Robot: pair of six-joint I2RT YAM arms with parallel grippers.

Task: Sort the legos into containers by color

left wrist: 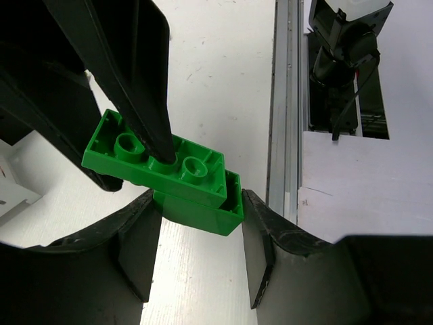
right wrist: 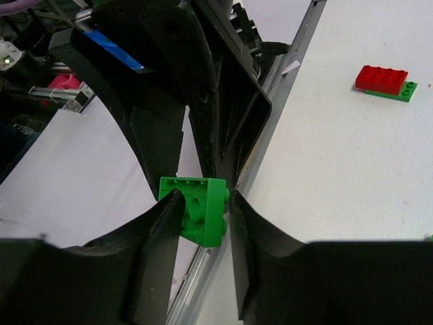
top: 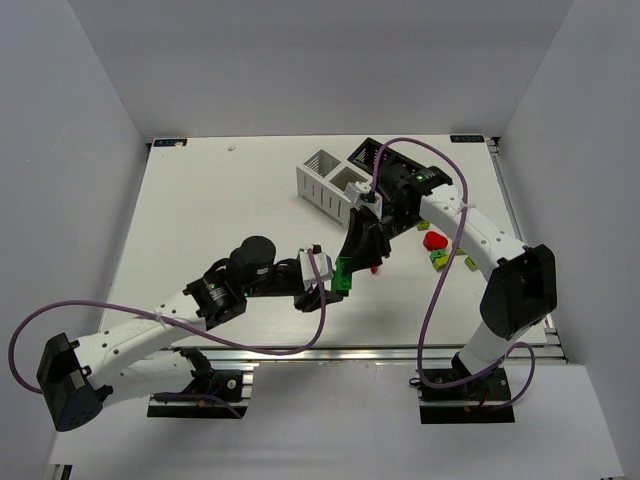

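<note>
Two glossy green plastic bricks are pressed together, an upper brick (left wrist: 155, 159) with round hollow studs on a lower brick (left wrist: 199, 210), both sharp-cornered blocks. The table (top: 220, 200) is matte white with a metal rail (top: 330, 350) along its near edge. The white bin (top: 322, 178) and black bin (top: 368, 155) have slotted walls and sit touching at the far side.

The green pair hangs over the near middle of the table, close to the rail. The table's left half lies open. To the right, a red brick (top: 434, 241) and yellow-green bricks (top: 439, 260) lie near the right arm, and a red brick on a green plate (right wrist: 385, 81) rests well apart from the grip.

The left gripper (left wrist: 200, 217) is partly closed, its black ribbed pads against both ends of the lower brick. The right gripper (right wrist: 203, 200) is narrowed onto the upper brick, one finger on each side. Both grippers meet closely around the pair.
</note>
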